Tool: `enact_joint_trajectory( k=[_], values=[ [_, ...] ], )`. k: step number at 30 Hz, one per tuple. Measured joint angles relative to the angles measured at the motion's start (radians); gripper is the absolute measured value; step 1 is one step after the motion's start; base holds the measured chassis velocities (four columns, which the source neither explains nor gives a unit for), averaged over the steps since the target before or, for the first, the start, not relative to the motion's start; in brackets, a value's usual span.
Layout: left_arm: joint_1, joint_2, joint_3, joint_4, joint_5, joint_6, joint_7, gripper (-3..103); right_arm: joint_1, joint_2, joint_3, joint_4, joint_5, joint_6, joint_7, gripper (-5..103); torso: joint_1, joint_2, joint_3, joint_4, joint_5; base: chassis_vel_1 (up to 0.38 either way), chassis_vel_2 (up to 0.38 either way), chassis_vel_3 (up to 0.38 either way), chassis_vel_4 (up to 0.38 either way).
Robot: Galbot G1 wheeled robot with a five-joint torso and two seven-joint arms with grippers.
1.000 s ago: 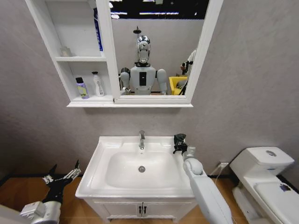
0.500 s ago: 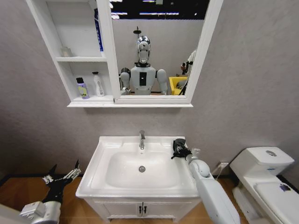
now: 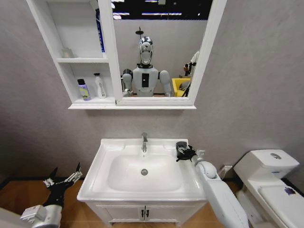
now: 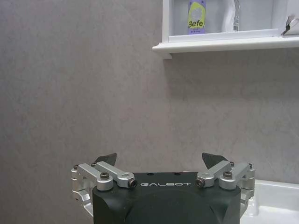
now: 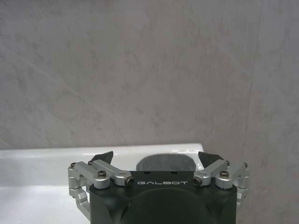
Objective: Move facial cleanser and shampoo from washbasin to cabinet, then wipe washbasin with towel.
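Grey mottled wall backs the whole station, with wood-toned floor at the lower left in the head view. Nearest to me, my left gripper (image 3: 64,180) hangs low beside the front left corner of the washbasin (image 3: 95,178), well apart from it, its dark-tipped fingers spread wide and holding nothing; the left wrist view confirms both fingertips (image 4: 105,158) far apart against bare wall. My right gripper (image 3: 183,151) is over the back right corner of the basin top, near the wall. In the right wrist view its fingers are spread wide, and the towel (image 5: 164,162), a dark, rounded, fuzzy-textured cloth, lies between them on the white rim; I cannot tell whether the fingertips touch it. The washbasin is glossy white ceramic, rectangular with an oval bowl, a chrome drain (image 3: 144,172) at the bowl's centre and a chrome tap (image 3: 144,141) at the back edge. Below it stands a white two-door vanity (image 3: 143,213) with small black handles. To the right a white toilet (image 3: 268,178) stands clear of my right arm. Farther up on the wall, the cabinet (image 3: 78,60) has narrow open shelves joined to a white-framed mirror (image 3: 156,50). Its lowest compartment holds two upright containers side by side: a bottle with a purple label (image 3: 83,90) and a white bottle (image 3: 99,86). A small clear object rests on the shelf above.
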Motion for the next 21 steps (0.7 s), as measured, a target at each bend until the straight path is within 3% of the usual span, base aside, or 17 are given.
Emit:
enact_joint_trajectory(
  k=[3,6,7,10,11,13,21],
  values=[
    [0.0,0.0,0.0,0.0,0.0,0.0,0.0,100,-0.104,0.002,0.037,0.19,-0.004,-0.034,0.058,100,0.0,0.0,0.0,0.0002,-0.0011,0.0,0.0,0.0,0.0],
    [0.0,0.0,0.0,0.0,0.0,0.0,0.0,100,-0.334,0.062,0.097,0.474,-0.085,-0.061,0.139,100,0.0,0.0,0.0,-0.0006,0.0003,0.0,0.0,0.0,0.0],
    [0.0,0.0,0.0,0.0,0.0,0.0,0.0,100,-0.334,0.062,0.097,0.474,-0.085,-0.061,0.139,100,0.0,0.0,0.0,-0.0006,0.0003,0.0,0.0,0.0,0.0],
    [0.0,0.0,0.0,0.0,0.0,0.0,-0.001,100,-0.567,0.141,0.117,0.684,-0.26,-0.01,0.189,100,-0.001,0.0,0.0,-0.0004,-0.0003,0.0,0.0,0.0,0.0],
    [0.0,0.0,0.0,0.0,0.0,0.0,-0.001,100,-0.567,0.141,0.117,0.684,-0.26,-0.01,0.189,100,-0.001,0.0,0.0,-0.0004,-0.0003,0.0,0.0,0.0,0.0],
    [0.0,0.0,0.0,0.0,0.0,0.0,0.0,100,-0.742,0.201,0.098,0.82,-0.349,-0.001,0.218,100,-0.001,0.0,0.0,-0.0007,-0.0007,0.0,0.0,0.0,0.0],
    [0.0,0.0,0.0,0.0,0.0,0.0,0.0,100,-0.809,0.245,0.066,0.877,-0.425,0.008,0.27,100,0.0,0.0,0.0,0.0003,-0.0002,0.018,-0.013,-0.013,0.02]
  ],
)
